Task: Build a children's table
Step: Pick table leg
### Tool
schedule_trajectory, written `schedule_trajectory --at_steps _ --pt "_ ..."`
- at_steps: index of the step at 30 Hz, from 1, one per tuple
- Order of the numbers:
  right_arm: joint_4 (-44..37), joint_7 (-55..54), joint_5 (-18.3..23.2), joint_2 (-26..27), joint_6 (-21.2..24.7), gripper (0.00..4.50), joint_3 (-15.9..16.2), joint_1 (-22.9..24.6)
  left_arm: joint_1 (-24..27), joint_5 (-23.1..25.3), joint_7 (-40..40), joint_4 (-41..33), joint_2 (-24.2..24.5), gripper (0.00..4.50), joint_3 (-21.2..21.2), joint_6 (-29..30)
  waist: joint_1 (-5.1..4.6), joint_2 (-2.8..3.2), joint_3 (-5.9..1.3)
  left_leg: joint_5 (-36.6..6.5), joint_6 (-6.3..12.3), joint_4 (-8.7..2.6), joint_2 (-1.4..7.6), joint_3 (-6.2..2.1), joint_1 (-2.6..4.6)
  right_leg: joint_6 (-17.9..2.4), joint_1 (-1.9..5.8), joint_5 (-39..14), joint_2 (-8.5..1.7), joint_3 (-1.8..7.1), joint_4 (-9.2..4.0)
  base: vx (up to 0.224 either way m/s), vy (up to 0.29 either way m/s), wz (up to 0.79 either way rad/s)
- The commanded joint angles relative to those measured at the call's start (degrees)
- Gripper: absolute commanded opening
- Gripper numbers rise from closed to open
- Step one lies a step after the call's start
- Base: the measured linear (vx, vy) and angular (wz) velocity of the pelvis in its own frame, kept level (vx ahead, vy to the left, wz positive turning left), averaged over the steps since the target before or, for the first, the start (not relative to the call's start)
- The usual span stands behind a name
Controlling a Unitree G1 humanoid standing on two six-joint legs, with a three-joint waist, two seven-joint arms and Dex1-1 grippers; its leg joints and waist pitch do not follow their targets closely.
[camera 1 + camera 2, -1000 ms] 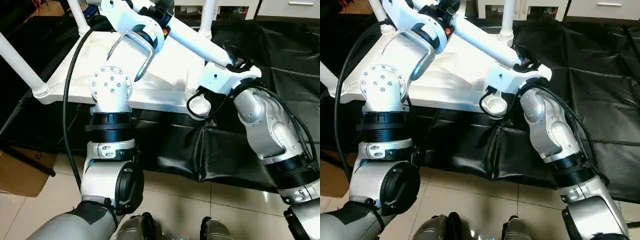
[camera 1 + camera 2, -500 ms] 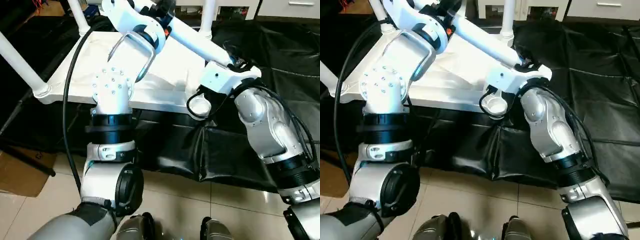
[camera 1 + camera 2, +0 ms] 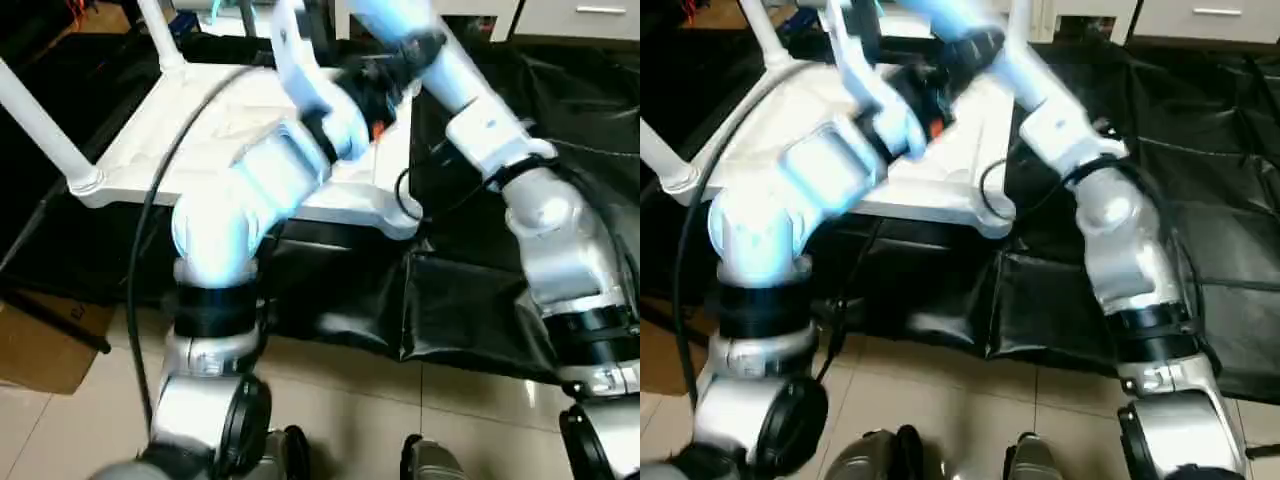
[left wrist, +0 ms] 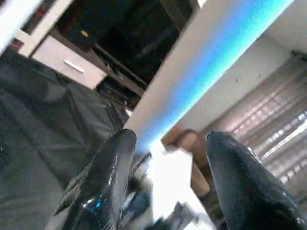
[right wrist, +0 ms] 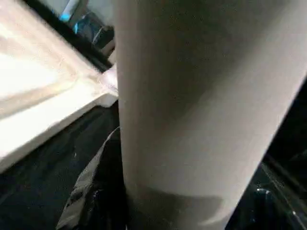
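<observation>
Since earlier frame: long tapered white tube leg (image 3: 440,60) swung sideways, left arm moved sideways too. Right gripper (image 5: 120,191) clamps leg; left gripper (image 4: 168,158) open, empty. Upturned white plastic rectangular tabletop (image 3: 215,120) on black sheet (image 3: 560,110). Risk: one-handed leg tilts, misses socket; standing legs (image 3: 40,120) crowd approach

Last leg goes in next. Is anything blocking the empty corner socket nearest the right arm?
Nothing visible sits in the empty socket. A thin black cable from the right arm loops right beside it and might snag the leg on its way in.
</observation>
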Motion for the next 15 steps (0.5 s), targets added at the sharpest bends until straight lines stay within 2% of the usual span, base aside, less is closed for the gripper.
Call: schedule_trajectory --at_steps 1,3,6,7,8,9,10,11,12,13,14,15 --pt "-1.7 1.4 2.2 -0.4 -0.2 1.86 -1.5 -0.7 1.4 -0.1 -3.0 -3.4 1.0 2.77 -0.1 0.4 -0.13 -2.60 -6.09 -5.1 9.87 -3.04 2.12 -1.47 3.08 -14.1 3.18 -7.5 -0.16 0.56 -2.84 0.000 0.000 0.00" --pt "-2.3 2.2 3.7 -0.3 0.2 1.86 -2.2 -0.4 2.9 0.1 -5.7 -5.0 1.5 2.77 -0.2 -0.6 -0.16 -2.45 -6.09 -6.3 8.90 -3.14 2.13 -1.43 3.18 -13.7 3.10 -8.5 -0.13 0.56 -2.97 0.000 0.000 0.00" --pt "-3.6 3.2 5.4 0.2 1.0 1.86 -3.1 0.1 4.1 -0.1 -7.4 -5.7 2.0 2.77 0.6 -1.7 -0.21 -2.51 -6.04 -6.7 8.41 -3.25 2.11 -1.41 3.10 -13.4 3.10 -8.0 -0.08 0.62 -2.94 0.000 0.000 0.00" --pt "-6.5 5.7 8.3 0.8 2.2 1.86 -3.6 1.3 5.6 0.5 -7.8 -5.1 3.1 2.77 2.0 -3.5 -0.17 -2.95 -6.35 -6.4 8.65 -3.19 2.11 -1.41 3.05 -13.3 3.35 -7.2 -0.15 0.72 -2.77 0.000 0.000 0.00" --pt "-9.5 8.3 10.7 1.3 4.4 1.86 -3.7 2.5 5.2 5.2 -4.6 -2.6 4.4 2.77 2.6 -6.8 -0.20 -3.41 -6.44 -6.2 8.71 -3.19 2.17 -1.32 3.02 -13.3 3.33 -7.1 -0.19 0.78 -2.76 0.000 0.000 0.00" --pt "-9.7 8.6 11.0 1.4 4.6 1.86 -3.7 2.7 5.1 5.8 -4.3 -2.3 4.5 2.77 2.6 -7.2 -0.11 -2.88 -6.36 -6.3 8.97 -3.21 2.22 -1.51 2.99 -12.0 3.30 -7.7 -0.14 0.83 -2.77 0.000 0.000 0.00" --pt "-13.4 11.8 14.4 2.2 6.9 1.86 -3.7 4.5 4.3 13.7 -0.8 0.9 6.8 2.77 2.1 -11.9 -0.23 -3.21 -6.46 -6.4 9.19 -3.24 2.21 -1.53 2.96 -11.2 3.37 -7.8 -0.01 0.82 -2.93 0.000 0.000 0.00" --pt "-16.0 13.5 16.7 2.9 8.9 1.86 -3.7 5.9 3.7 19.0 1.8 3.2 8.3 2.77 1.7 -14.8 -0.27 -4.62 -6.91 -5.9 9.06 -3.25 2.38 -1.60 3.03 -9.5 3.55 -7.8 -0.02 0.94 -2.95 0.000 0.000 0.00" --pt "-16.0 13.5 16.7 2.9 8.9 1.86 -3.7 5.9 3.7 19.0 1.8 3.2 8.3 2.77 1.7 -14.8 -0.03 -3.94 -6.82 -6.1 8.68 -3.38 2.57 -1.78 3.11 -8.4 3.37 -8.6 -0.09 1.01 -2.82 0.000 0.000 0.00" --pt "-18.6 14.4 17.3 3.0 10.6 1.86 -2.7 7.5 3.3 23.9 3.4 4.1 9.8 2.77 0.5 -17.8 -0.55 -5.33 -7.26 -5.1 7.60 -3.45 2.63 -1.74 3.02 -7.7 3.52 -8.8 0.08 0.84 -2.89 0.000 0.000 0.00" --pt "-20.3 15.0 17.4 2.8 11.1 1.86 -1.9 8.8 3.3 27.1 4.2 4.3 10.5 2.77 -0.3 -19.6 0.10 -4.26 -7.37 -4.4 6.12 -3.55 2.93 -1.89 3.58 -7.5 3.01 -8.3 -0.02 0.89 -2.56 0.000 0.000 0.00" --pt "-21.6 15.7 17.5 2.5 11.0 1.86 -0.9 9.9 3.1 29.6 3.9 4.1 11.3 2.77 -1.7 -21.0 -0.22 -5.34 -7.53 -4.0 5.02 -3.60 3.01 -1.70 3.68 -8.2 2.93 -7.1 0.13 0.84 -2.71 0.000 0.000 0.00"
